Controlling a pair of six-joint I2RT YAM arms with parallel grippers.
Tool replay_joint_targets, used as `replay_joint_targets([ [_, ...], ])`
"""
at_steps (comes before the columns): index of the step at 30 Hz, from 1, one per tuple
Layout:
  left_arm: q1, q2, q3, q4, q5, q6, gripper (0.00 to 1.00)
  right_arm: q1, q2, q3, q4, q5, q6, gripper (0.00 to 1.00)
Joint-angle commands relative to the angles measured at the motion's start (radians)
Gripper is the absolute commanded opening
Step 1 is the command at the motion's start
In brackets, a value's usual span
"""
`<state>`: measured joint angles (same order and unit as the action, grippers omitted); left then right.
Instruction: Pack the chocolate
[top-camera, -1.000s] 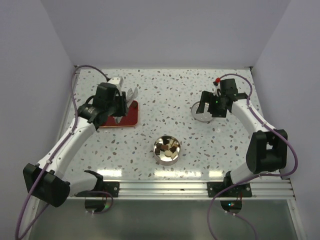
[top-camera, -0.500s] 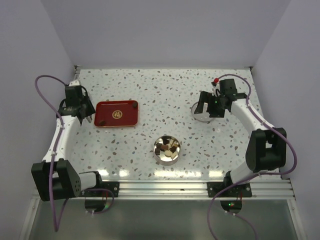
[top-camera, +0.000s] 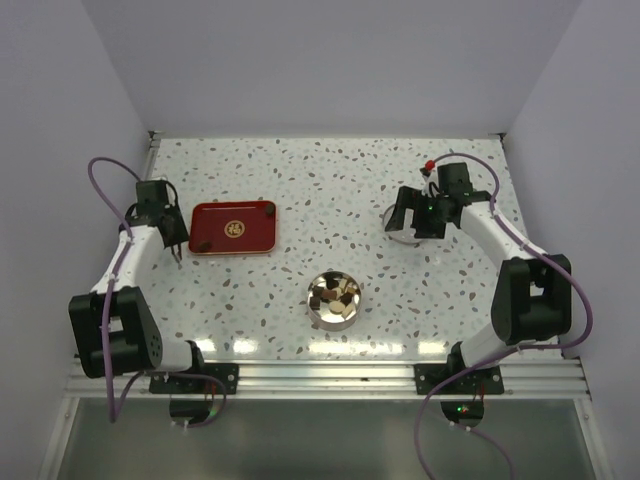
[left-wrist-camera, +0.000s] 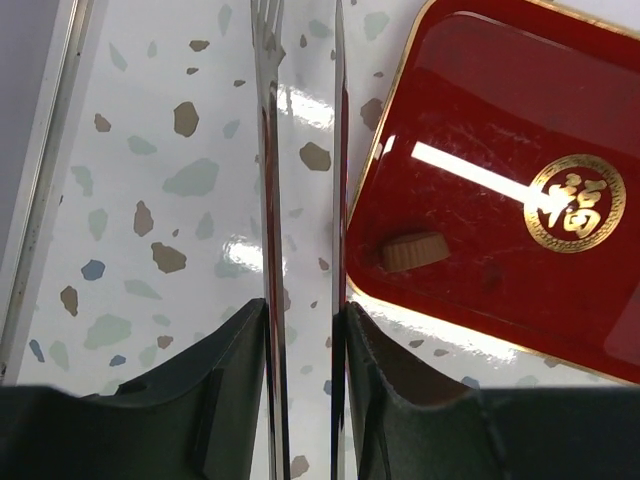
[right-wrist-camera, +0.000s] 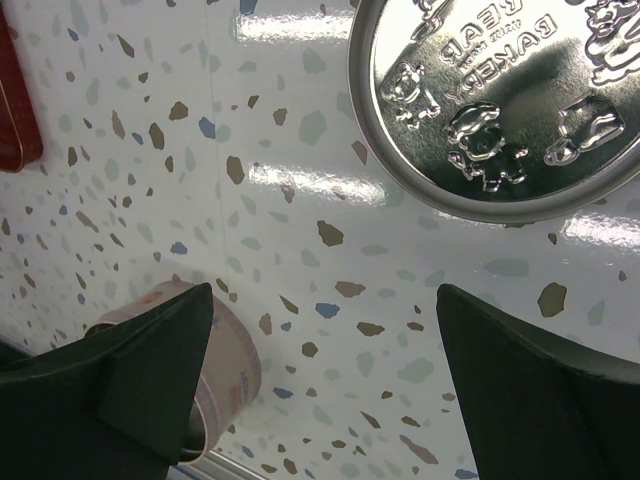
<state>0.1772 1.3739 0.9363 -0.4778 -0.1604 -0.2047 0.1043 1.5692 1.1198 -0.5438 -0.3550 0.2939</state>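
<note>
The left gripper's (left-wrist-camera: 302, 322) jaws are clamped on the long metal tweezers (left-wrist-camera: 268, 200). In the wrist view its two tines run from 6 to 12 o'clock with a gap between them, over bare table (left-wrist-camera: 150, 200) just beside the near edge of the red tray (left-wrist-camera: 500, 120). One tan piece (left-wrist-camera: 415, 250) of chocolate lies on that tray just inside the rim. It sits at about 2 o'clock from the jaws, to the side of the tines and short of their tips, so I judge a swing toward 3 o'clock comes first. This arm is far the nearer. The other chocolate (top-camera: 336, 292) sits on the tray too, near its far right corner. The right gripper's (right-wrist-camera: 325, 300) jaws stand wide apart and empty, with the lid (right-wrist-camera: 500, 100) at 1 o'clock
</note>
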Motion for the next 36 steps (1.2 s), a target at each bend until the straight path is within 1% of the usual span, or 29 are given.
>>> replay_joint_targets([
  [1, 0.025, -0.003, -0.019, 0.050, 0.002, 0.056, 0.40, -0.003, -0.023, 0.002, 0.027, -0.018, -0.010, 0.97],
  [4, 0.039, 0.025, -0.033, 0.051, 0.015, 0.088, 0.40, -0.005, -0.018, 0.003, 0.025, -0.019, -0.009, 0.96],
  [7, 0.059, 0.050, -0.051, 0.076, 0.013, 0.074, 0.40, -0.003, -0.021, 0.005, 0.025, -0.021, -0.006, 0.97],
  [11, 0.065, 0.123, -0.047, 0.087, -0.059, 0.067, 0.40, -0.003, -0.024, 0.008, 0.016, -0.021, -0.010, 0.97],
  [16, 0.068, 0.204, -0.031, 0.140, -0.080, 0.048, 0.39, -0.003, -0.026, 0.005, 0.010, -0.018, -0.015, 0.97],
  [21, 0.068, 0.289, 0.071, 0.140, -0.120, 0.048, 0.39, -0.003, -0.018, 0.011, 0.004, -0.013, -0.018, 0.97],
  [26, 0.068, 0.366, 0.173, 0.146, -0.105, 0.064, 0.40, -0.003, -0.006, 0.015, -0.001, -0.007, -0.019, 0.97],
  [31, 0.068, 0.435, 0.223, 0.159, -0.085, 0.082, 0.41, -0.003, -0.005, 0.012, -0.008, 0.004, -0.021, 0.97],
  [36, 0.067, 0.464, 0.237, 0.162, -0.061, 0.084, 0.46, -0.005, -0.001, 0.003, -0.018, 0.011, -0.027, 0.96],
])
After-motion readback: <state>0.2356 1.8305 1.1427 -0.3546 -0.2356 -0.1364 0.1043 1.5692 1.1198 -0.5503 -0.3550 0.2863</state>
